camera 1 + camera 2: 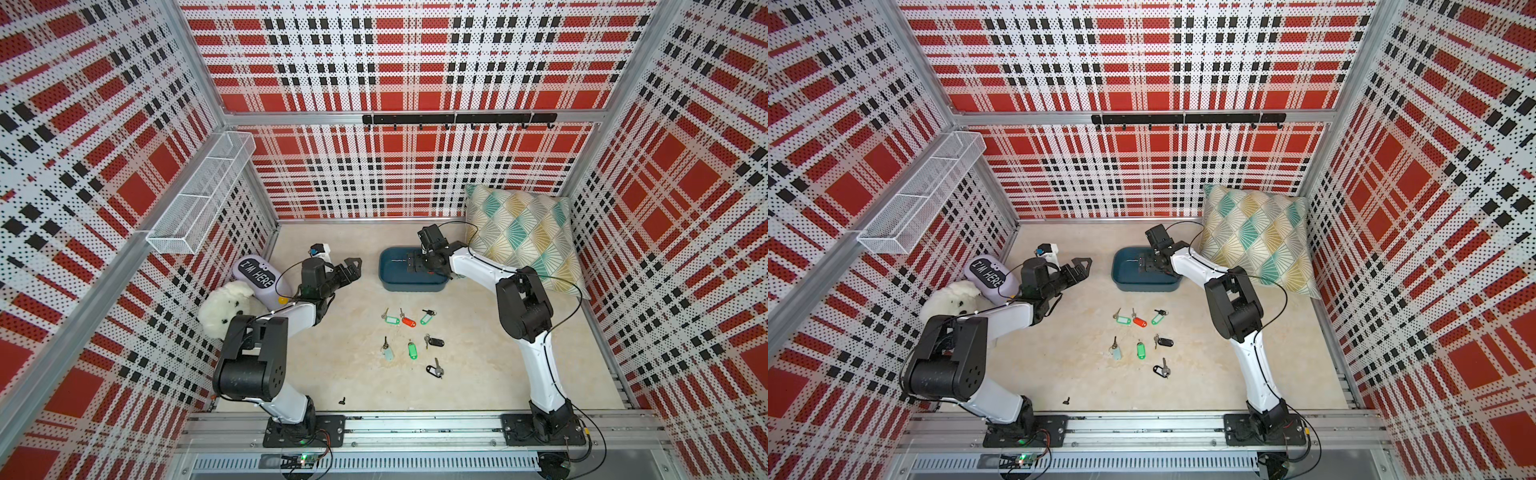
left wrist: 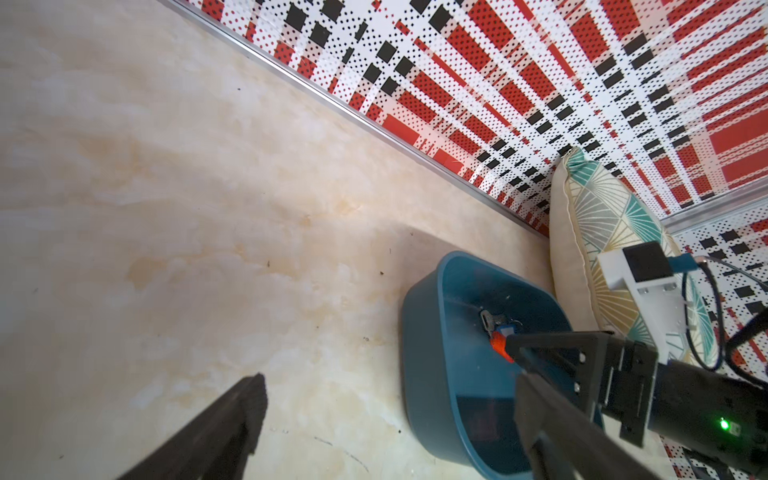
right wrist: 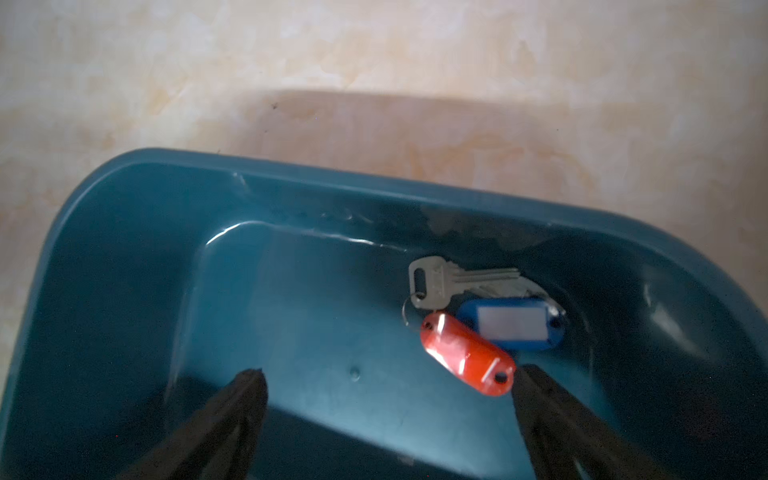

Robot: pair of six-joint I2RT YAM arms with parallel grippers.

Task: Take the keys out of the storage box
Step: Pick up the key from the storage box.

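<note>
Plaid walls (image 1: 415, 187) ring the pale counter (image 1: 340, 374), where seven keys (image 1: 408, 322) lie out on the near side of the box (image 3: 124, 232); two more, on a red tag (image 3: 465, 357) and a blue tag (image 3: 511, 324), overlap on the box's floor. Your right tool (image 3: 388, 372) hangs in the box, released wide, one finger (image 3: 540, 395) just beside the red tag; the left tool (image 1: 352, 268) waits released beside the box. Expect them light, stiff and slick: pinch the thick red tag across its width, not the flat metal.

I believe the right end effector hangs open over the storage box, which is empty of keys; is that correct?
Not quite: the storage box is not empty. The right wrist view shows a red-tagged key and a blue-tagged key lying in it. The right end effector does hang open over it.
</note>
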